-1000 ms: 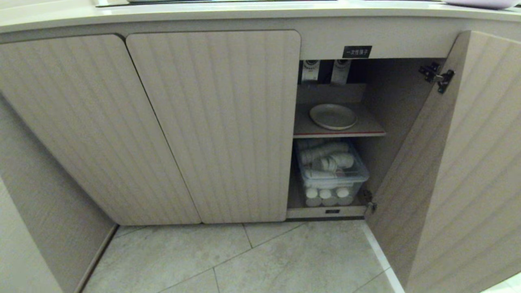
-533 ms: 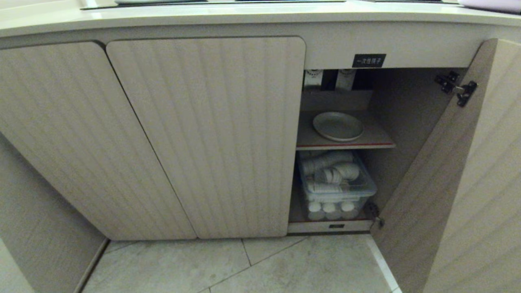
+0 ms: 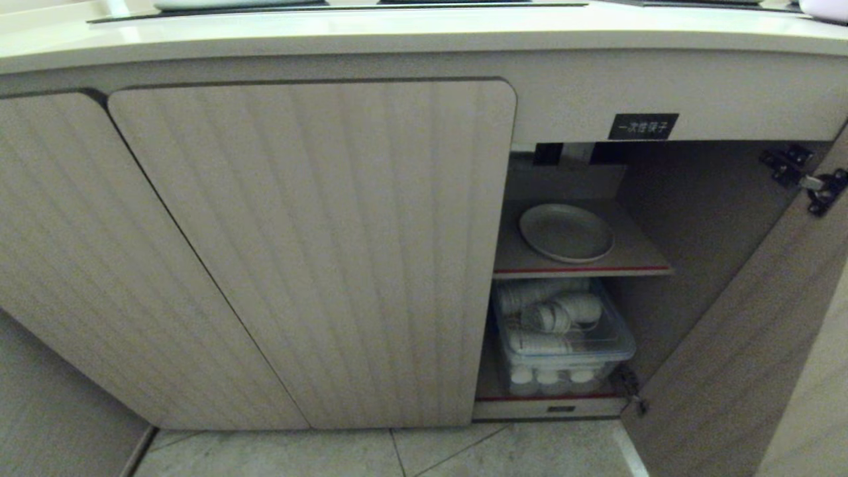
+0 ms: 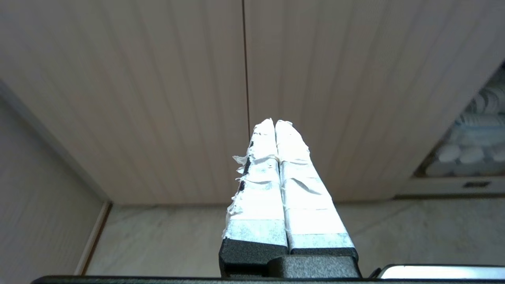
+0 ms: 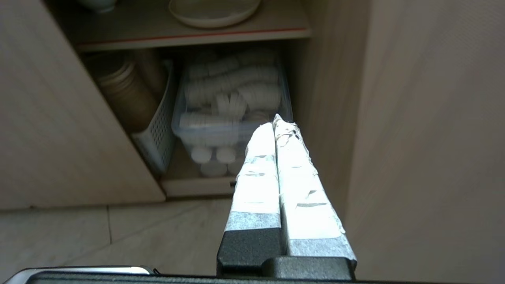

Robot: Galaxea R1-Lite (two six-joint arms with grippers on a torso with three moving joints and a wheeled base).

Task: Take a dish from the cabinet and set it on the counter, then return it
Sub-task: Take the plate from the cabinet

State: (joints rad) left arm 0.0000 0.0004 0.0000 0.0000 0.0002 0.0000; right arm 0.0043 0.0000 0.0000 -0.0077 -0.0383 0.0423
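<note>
Nothing is done yet: the dish (image 3: 566, 233) lies on the cabinet's (image 3: 311, 252) shelf (image 3: 636, 262), at four o'clock from the closed door. Left end effector (image 4: 275, 122) and right end effector (image 5: 274, 120) are both pressed together, empty; the counter (image 3: 424, 33) awaits.

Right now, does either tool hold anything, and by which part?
Nothing is held. Left tool and right tool are both shut and empty; the dish lies on the shelf.

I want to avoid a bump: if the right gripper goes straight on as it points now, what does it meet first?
Probably the clear bin of white cups on the cabinet's bottom level, below the dish shelf. The right gripper is shut; depth is unclear.
</note>
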